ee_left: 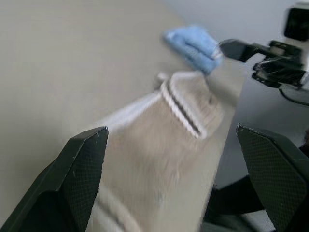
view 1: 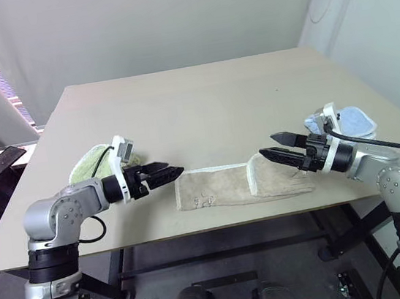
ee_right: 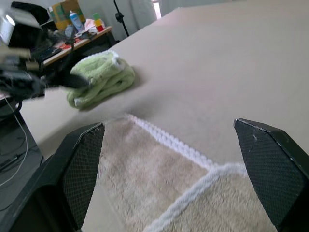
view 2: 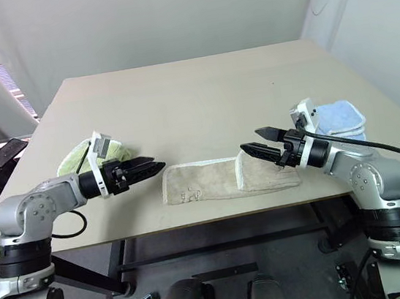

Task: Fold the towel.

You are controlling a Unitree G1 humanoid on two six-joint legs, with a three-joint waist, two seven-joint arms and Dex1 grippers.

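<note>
1. Step in hand, as I judged it: a release point btwn folds. The towel (view 1: 243,183) lay as a long narrow strip near the front edge of the desk (view 1: 201,105), w/ its right end already lapped over the middle; the white corded edge of that flap crossed the strip.
2. Left end effector (view 1: 165,174) hung just off the strip's left end, fingers spread wide, grasping nothing.
3. Right end effector (view 1: 282,147) hung above the lapped right end, also spread wide and empty; no contact w/ the cloth that I could see.
4. Next move, my read: the left end looked unfolded, so it prob. needed pinching at its corners and carrying over toward the middle, corded edges lined up. Terry is floppy, so a shallow pinch might slip or drag the whole strip.
5. Count: 1 beige towel, 2 end effectors, 1 desk.
6. Other cloths: 1 light green cloth (view 1: 95,162) bundled behind the left arm, 1 light blue cloth (view 1: 351,122) behind the right arm; both apart from the towel, not part of the job.
</note>
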